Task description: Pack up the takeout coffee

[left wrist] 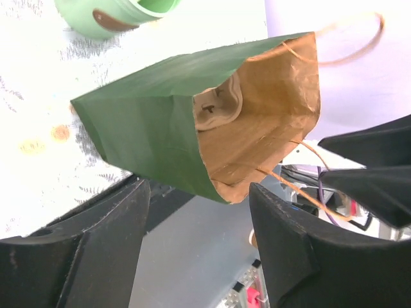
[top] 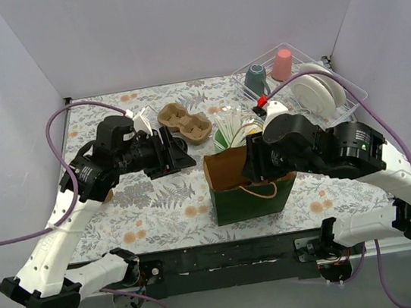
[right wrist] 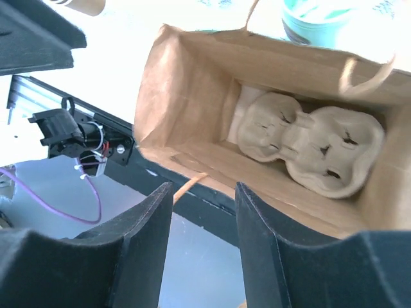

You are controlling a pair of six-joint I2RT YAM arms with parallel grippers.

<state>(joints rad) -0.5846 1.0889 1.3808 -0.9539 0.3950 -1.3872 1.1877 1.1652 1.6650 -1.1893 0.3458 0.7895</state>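
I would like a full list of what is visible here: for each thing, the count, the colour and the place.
bag: one, green outside and brown inside, open at front centre
bagged carrier: one, pale pulp, on the bag's bottom
table carrier: one, brown pulp, behind the bag to the left
dish rack: one, white wire, rear right
mug: one, teal, in the dish rack
cup: one, pink, in the dish rack
plates: white, count unclear, on edge in the dish rack
cloth: one, floral, over the table
left gripper: one, black, open, left of the bag
right gripper: one, black, open, over the bag's mouth
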